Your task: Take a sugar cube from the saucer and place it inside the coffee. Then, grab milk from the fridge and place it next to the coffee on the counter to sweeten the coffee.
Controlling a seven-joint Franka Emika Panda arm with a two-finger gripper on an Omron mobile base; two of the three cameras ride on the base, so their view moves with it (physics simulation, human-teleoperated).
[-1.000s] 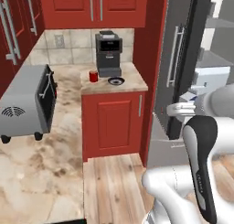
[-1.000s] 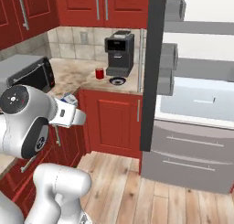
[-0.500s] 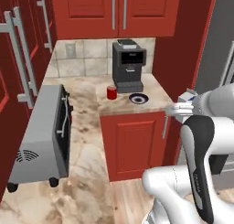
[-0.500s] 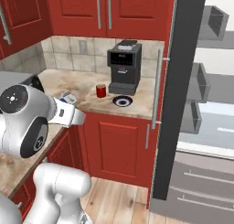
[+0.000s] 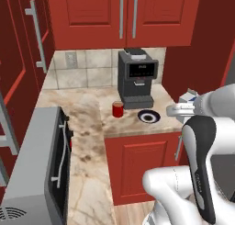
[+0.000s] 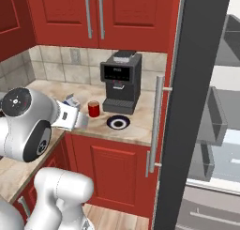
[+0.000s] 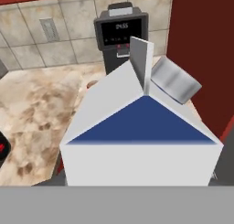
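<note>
The milk (image 7: 141, 141), a white carton with a blue gable, sits right in front of the hand camera and hides the fingertips. My gripper (image 5: 185, 105) is shut on it, and the carton's top (image 5: 187, 97) shows above the hand at the counter's right end. From the other side the milk (image 6: 71, 101) rides at the hand, left of the coffee. The coffee (image 5: 118, 109) (image 6: 94, 109) is a red cup standing on the counter (image 5: 87, 123) before a black coffee machine. The saucer (image 5: 148, 115) (image 6: 118, 122) lies just right of the cup. I cannot make out the sugar cube.
The black coffee machine (image 5: 136, 77) (image 7: 121, 33) stands at the back against the tiles. A grey oven-like appliance (image 5: 36, 173) fills the counter's left leg. The fridge's dark open door (image 6: 194, 107) with its bar handle (image 6: 157, 126) stands right of the counter, with door bins (image 6: 218, 126) beyond.
The whole picture has shifted: the base has moved toward the counter, which now sits nearer and more central, while the fridge slid off to the right. The milk stays in the gripper.
</note>
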